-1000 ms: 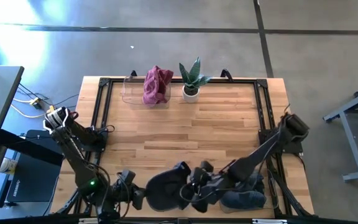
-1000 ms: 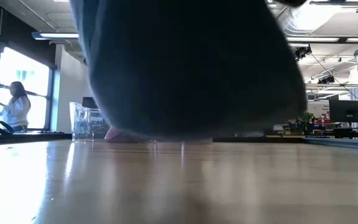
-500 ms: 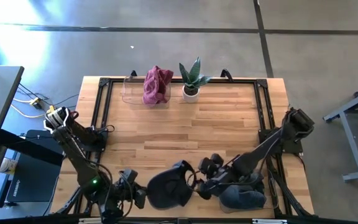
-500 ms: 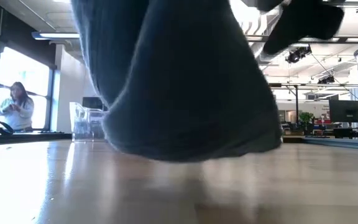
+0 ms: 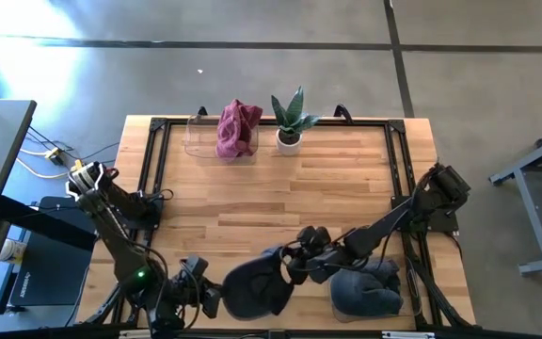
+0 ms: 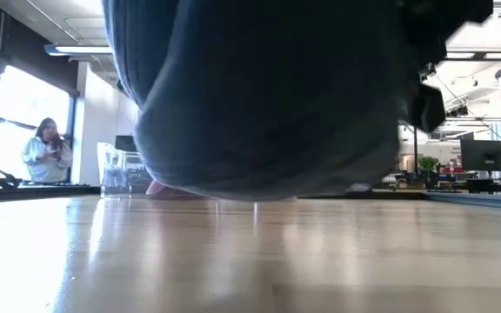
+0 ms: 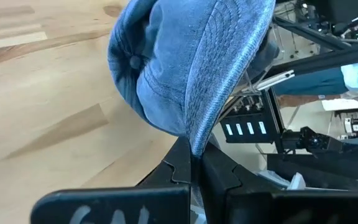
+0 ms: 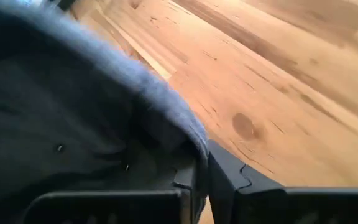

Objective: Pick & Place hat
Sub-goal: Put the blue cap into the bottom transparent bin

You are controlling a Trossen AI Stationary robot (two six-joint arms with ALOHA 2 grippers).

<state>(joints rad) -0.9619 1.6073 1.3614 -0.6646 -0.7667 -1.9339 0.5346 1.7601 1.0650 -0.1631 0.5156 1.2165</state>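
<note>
Pale wooden plank worktop point(image 5: 280, 188) with a black frame, set on a grey concrete floor. Two dark arms down at the near edge. One blue denim cap point(image 5: 257, 287) raised just off the wood near the middle of that edge, filling the low view point(image 6: 268, 96) with a sliver of light beneath. Left claw point(image 5: 212, 299) clamped tight on the cap's stitched brim, seen close in the left wrist view point(image 7: 194, 163), fingers point(image 7: 180, 167) pinching the brim edge. Right claw point(image 5: 294, 266) at the cap's opposite side, fingers pressed together on the fabric rim point(image 8: 199, 167); cap point(image 8: 73, 112) bulging right in front of that camera. So one cap, two grips, stretched between them. One second blue-grey cloth heap point(image 5: 367, 292) lying just beside, under the right arm, on the worktop. Along the far edge: one clear plastic bin point(image 5: 205, 137) with one crumpled maroon cloth point(image 5: 237, 128) draped in it, and one small green plant in a white pot point(image 5: 290, 121) right beside. One person point(image 6: 49, 152) standing by the windows far behind, in the low view.
</note>
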